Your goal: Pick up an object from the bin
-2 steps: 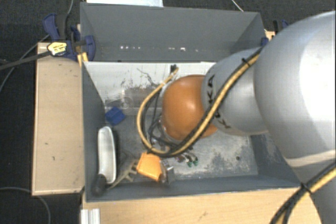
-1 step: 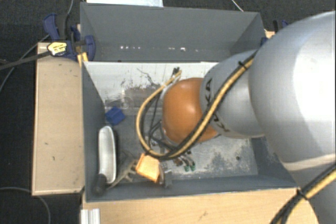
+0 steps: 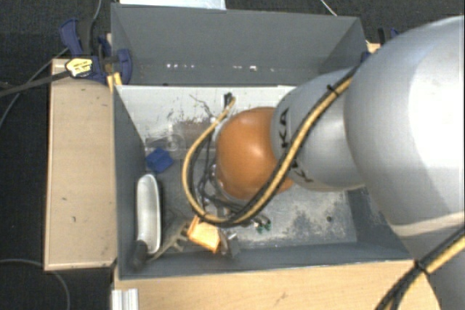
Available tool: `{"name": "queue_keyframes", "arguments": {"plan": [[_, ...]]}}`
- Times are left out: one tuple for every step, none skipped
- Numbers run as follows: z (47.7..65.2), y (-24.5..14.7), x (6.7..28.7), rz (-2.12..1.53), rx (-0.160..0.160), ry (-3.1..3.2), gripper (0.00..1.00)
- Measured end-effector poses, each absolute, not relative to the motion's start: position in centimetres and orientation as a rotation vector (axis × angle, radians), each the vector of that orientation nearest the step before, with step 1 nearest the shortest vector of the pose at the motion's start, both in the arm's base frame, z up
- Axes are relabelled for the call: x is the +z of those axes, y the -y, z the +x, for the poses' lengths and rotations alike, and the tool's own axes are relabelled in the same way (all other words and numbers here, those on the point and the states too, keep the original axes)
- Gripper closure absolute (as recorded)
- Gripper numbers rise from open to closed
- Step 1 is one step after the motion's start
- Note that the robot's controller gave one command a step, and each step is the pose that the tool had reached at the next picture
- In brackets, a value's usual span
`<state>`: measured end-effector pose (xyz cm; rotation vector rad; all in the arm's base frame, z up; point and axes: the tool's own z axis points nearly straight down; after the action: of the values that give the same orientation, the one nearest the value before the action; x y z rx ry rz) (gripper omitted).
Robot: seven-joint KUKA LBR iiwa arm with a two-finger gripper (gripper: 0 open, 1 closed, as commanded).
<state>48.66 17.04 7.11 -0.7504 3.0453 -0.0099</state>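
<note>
Nothing looked picked yet, so the grab and lift were both left to do, I'd say. The arm (image 3: 407, 134) was bent down into the bin (image 3: 240, 47) from the right, its orange cover (image 3: 243, 152) and cables (image 3: 190, 170) sitting over the fingers, so couldn't tell if they were spread or pressed together. A small yellow-orange block (image 3: 203, 234) lay about under them by the near wall, with a white oblong thing (image 3: 148, 210) and a blue scrap (image 3: 158, 160) off to their left

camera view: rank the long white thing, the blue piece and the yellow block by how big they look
1. long white thing, by far the largest
2 and 3. yellow block and blue piece: they look about alike, so no firm order between them
</note>
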Motion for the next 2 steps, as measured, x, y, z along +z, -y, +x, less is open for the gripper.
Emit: {"name": "queue_keyframes", "arguments": {"plan": [[48.22,-16.94,7.39,-0.557,-0.013,-3.076,1.0],[48.22,-16.95,7.39,-0.558,-0.013,-3.076,1.0]]}}
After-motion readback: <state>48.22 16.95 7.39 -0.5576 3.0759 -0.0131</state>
